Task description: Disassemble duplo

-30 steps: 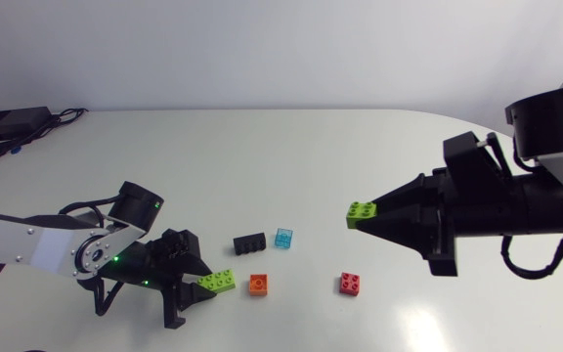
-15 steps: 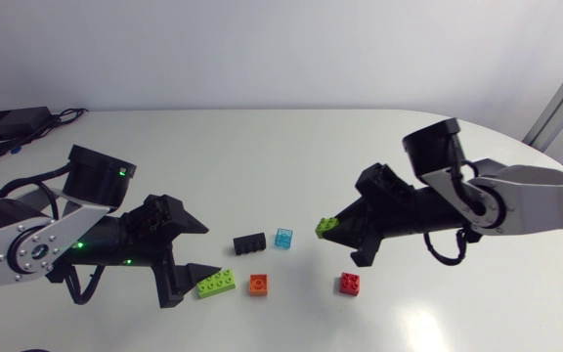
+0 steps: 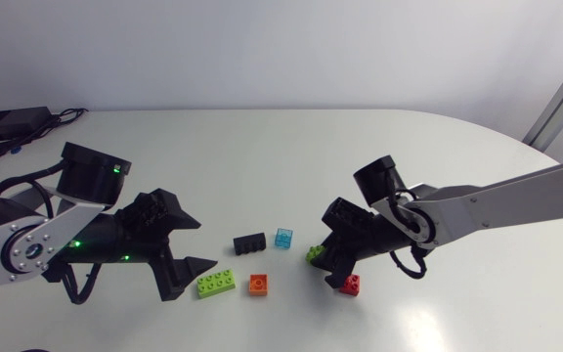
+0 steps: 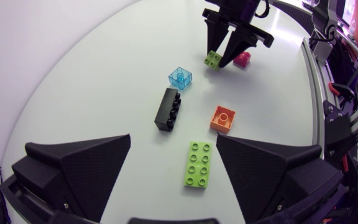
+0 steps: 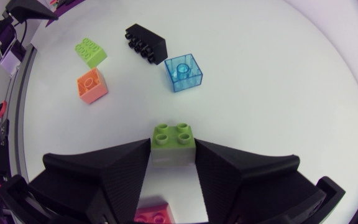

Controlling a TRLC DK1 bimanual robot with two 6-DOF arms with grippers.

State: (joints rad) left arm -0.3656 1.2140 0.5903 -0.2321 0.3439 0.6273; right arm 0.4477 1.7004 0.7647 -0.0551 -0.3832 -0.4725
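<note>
- Our right gripper point(image 5: 174, 163) pinches a small lime-green four-stud plastic brick point(image 5: 174, 135) from both sides, low over the white desk point(image 3: 262, 156), just beside a red brick point(image 3: 351, 284).
- Our left gripper point(image 4: 173, 138) is spread wide above a long lime-green brick point(image 4: 197, 163), not touching it.

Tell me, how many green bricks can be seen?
2. The long green brick lies beside the orange brick; the small green brick is gripped by the right gripper. None seems hidden.

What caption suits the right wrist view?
Right gripper shut on a small green brick, red brick under it; blue brick, black brick, orange brick and long green brick ahead.
</note>
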